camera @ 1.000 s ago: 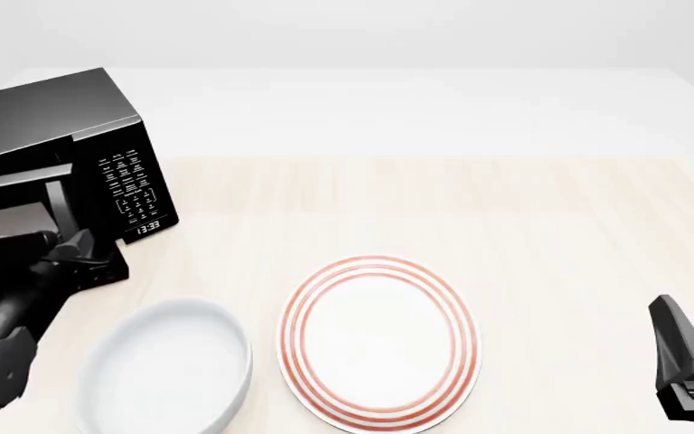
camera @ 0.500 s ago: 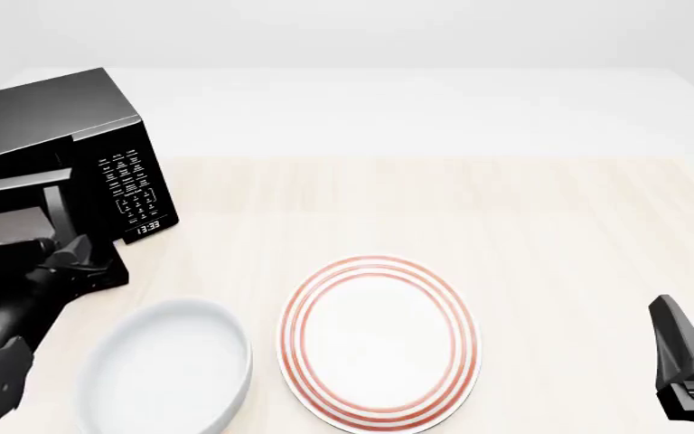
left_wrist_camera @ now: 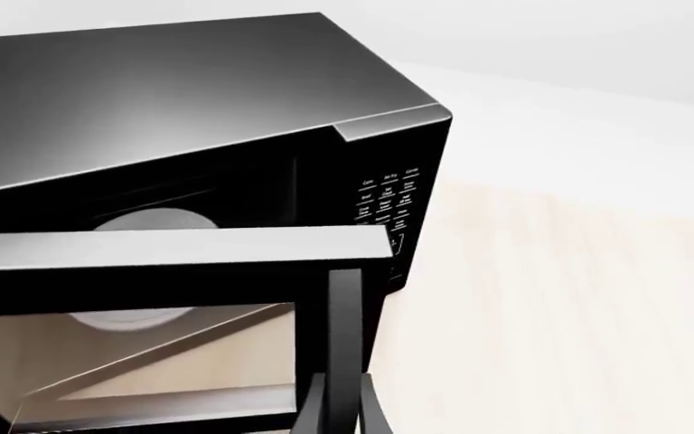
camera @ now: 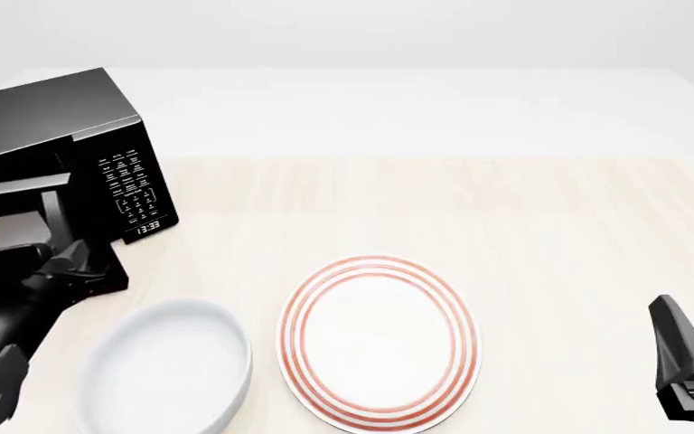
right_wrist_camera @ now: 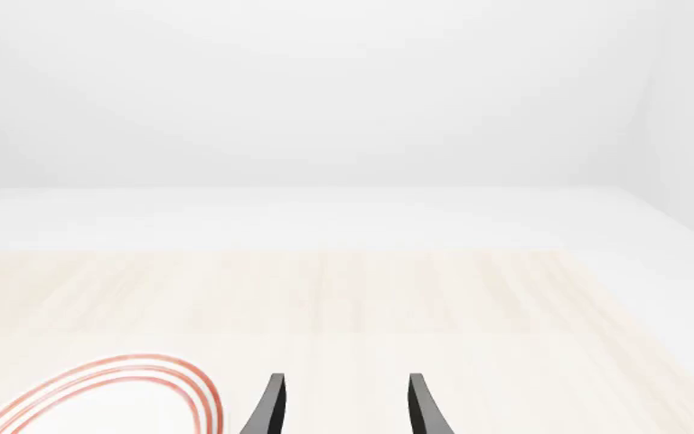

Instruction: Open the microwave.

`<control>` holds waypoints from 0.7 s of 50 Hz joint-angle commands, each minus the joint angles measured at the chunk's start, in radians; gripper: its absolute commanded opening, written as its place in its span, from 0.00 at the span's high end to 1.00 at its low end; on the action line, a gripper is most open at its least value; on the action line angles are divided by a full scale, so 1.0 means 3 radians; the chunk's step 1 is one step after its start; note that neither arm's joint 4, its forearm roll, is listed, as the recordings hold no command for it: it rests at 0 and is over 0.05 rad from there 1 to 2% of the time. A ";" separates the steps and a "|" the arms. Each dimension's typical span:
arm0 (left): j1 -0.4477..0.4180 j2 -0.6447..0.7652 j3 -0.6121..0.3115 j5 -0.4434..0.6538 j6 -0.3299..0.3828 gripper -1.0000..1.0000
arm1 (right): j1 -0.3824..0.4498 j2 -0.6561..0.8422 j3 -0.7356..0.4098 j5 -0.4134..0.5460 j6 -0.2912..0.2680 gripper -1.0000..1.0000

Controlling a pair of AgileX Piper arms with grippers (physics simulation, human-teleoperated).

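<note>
The black microwave (camera: 46, 117) stands at the table's far left, its keypad (camera: 130, 185) and clock facing right. Its dark glass door (left_wrist_camera: 142, 362) is swung part way open, and the white turntable (left_wrist_camera: 154, 221) shows in the cavity behind it. My left gripper (camera: 82, 264) is at the door's free edge. In the left wrist view its fingers (left_wrist_camera: 308, 418) sit on both sides of the vertical bar handle (left_wrist_camera: 342, 334), shut on it. My right gripper (camera: 681, 348) rests open at the near right, holding nothing (right_wrist_camera: 344, 407).
A white plate with red rings (camera: 379, 342) lies near the front middle; its edge (right_wrist_camera: 142, 375) shows in the right wrist view. A white bowl (camera: 166, 366) sits left of it, just below the left arm. Light wooden tabletop (camera: 540, 226) stretches right of the microwave.
The microwave door has swung a little further open. My left gripper moved slightly leftward and toward the near edge with the handle. The right arm stayed still.
</note>
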 commanded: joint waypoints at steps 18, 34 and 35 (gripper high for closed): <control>-0.0186 -0.0036 0.0186 -0.0030 -0.0039 1.00 | 0.0000 0.0000 0.0000 0.0000 0.0000 0.00; -0.0196 -0.0165 0.0234 0.0041 -0.0025 1.00 | 0.0000 0.0001 0.0000 0.0000 0.0001 0.00; -0.0194 -0.0160 0.0241 0.0032 -0.0025 1.00 | 0.0000 0.0000 0.0000 0.0000 -0.0001 0.00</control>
